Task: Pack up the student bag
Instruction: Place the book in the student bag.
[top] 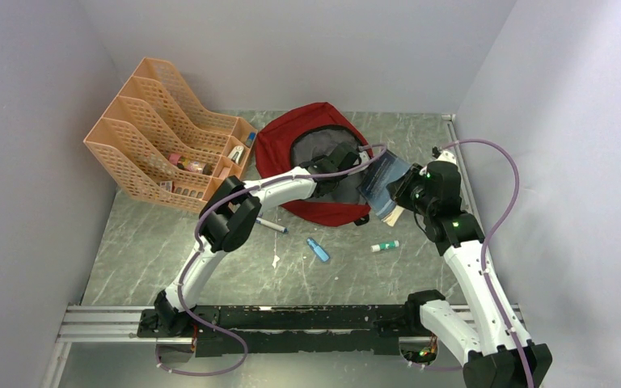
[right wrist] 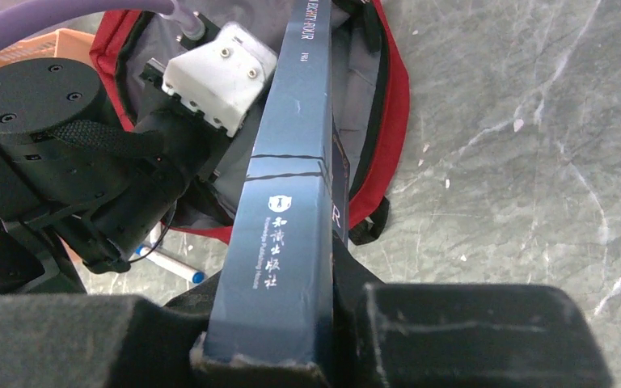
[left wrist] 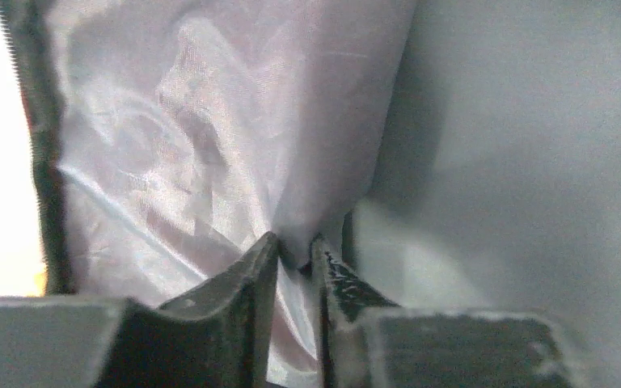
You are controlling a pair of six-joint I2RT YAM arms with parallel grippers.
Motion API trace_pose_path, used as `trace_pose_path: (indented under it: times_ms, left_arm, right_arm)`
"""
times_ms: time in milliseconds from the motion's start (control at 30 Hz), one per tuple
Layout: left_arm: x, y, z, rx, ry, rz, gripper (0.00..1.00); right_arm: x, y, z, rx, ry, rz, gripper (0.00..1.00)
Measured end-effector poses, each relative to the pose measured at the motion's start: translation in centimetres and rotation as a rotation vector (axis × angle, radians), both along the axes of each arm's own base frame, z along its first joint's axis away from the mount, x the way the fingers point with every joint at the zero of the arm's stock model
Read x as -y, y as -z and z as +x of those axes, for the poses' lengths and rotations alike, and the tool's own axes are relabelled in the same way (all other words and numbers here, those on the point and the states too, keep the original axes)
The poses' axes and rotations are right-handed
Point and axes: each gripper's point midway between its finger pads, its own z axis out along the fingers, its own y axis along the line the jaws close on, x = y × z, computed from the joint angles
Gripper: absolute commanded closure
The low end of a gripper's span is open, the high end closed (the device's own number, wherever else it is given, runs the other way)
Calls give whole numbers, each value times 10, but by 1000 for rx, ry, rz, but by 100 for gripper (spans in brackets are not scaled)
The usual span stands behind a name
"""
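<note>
My left hand (left wrist: 295, 246) was pinched on the lining of the student bag (top: 279, 144), its mouth just ahead of my right hand (right wrist: 291, 331), clamped on a blue book (right wrist: 291, 202), so I judged sliding it in came next.

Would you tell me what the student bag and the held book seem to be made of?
Student bag: soft dark-red fabric, matte; its grey lining creases with a sheen, probably thin synthetic. Book: smooth dark-blue card cover, likely paper, printed spine.
</note>
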Motion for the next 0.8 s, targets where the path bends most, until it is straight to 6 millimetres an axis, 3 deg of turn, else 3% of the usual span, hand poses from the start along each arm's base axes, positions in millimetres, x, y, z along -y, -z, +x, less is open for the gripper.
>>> trace_pose_path:
  times_ms: [133, 433, 800]
  left_arm:
    - [-4, -4, 4, 29, -23, 10, 95]
    - [-2, -16, 2, 27, -19, -16, 95]
    - [4, -84, -4, 27, 31, -154, 95]
  right_arm:
    - [-1, 0, 0, 0, -4, 5, 100]
    - [-5, 3, 2, -12, 34, 77, 100]
    - [-28, 12, 12, -85, 131, 383, 100]
